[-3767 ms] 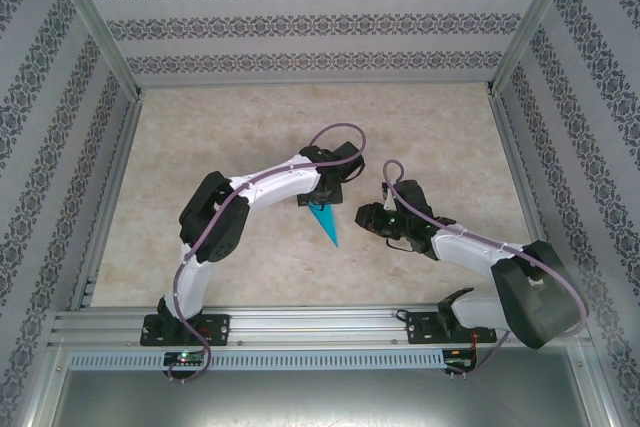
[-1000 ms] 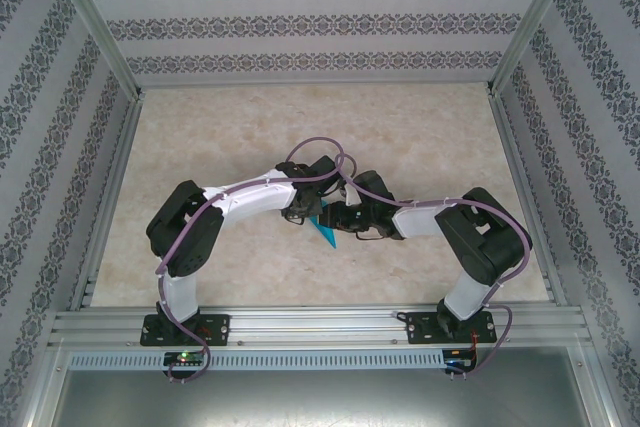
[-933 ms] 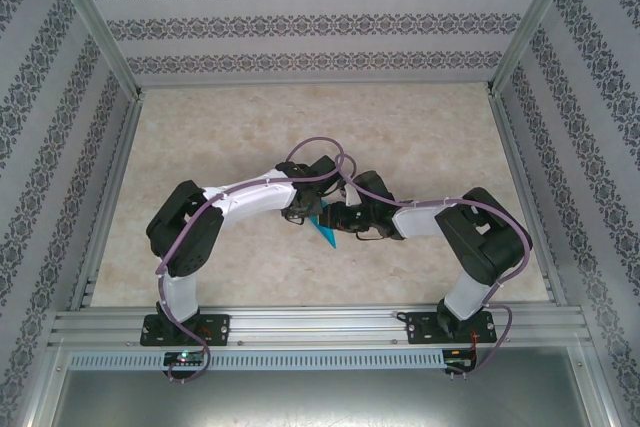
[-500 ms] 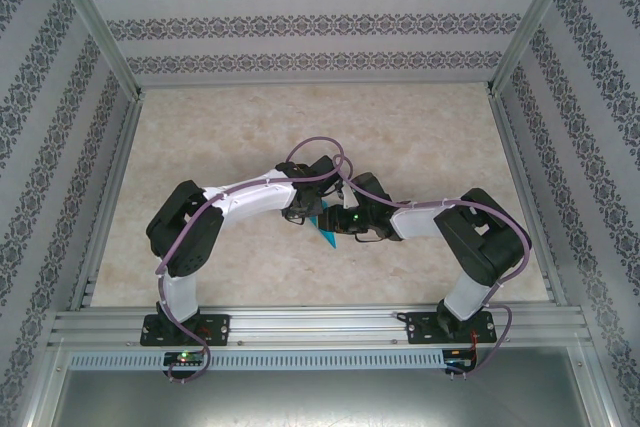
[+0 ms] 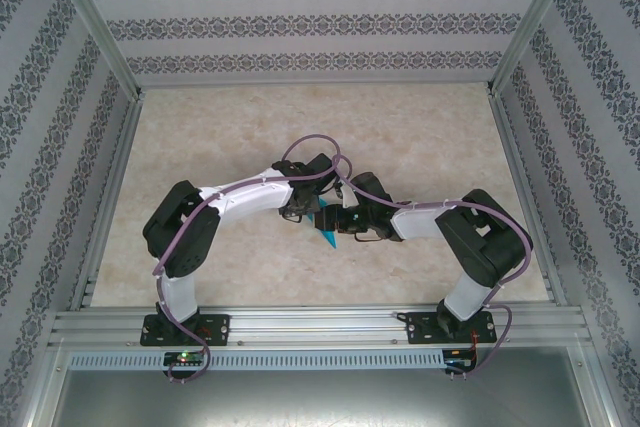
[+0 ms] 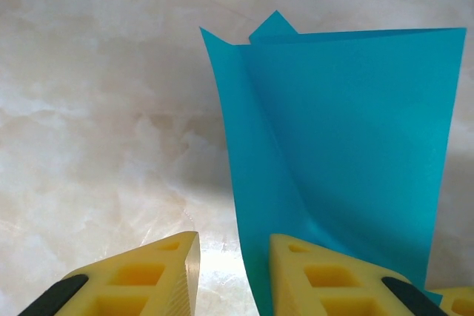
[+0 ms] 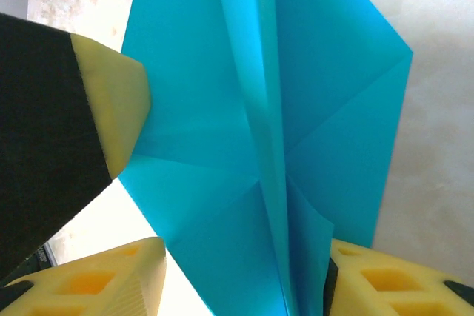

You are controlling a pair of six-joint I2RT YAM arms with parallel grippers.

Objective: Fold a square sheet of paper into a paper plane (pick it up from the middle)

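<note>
Right gripper parted astride paper plane, nothing clamped; hold of left gripper cannot be told; wing creasing likely, keel clamp needed next

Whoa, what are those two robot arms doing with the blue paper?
They're folding a blue paper plane. Both arms meet over it in the middle of the table. The right gripper stands open, its fingers either side of the plane's raised centre crease. The left gripper has its fingers a little apart, one wing's edge against one of them. From above, the plane's sharp tip pokes out toward the arms' bases.
</note>
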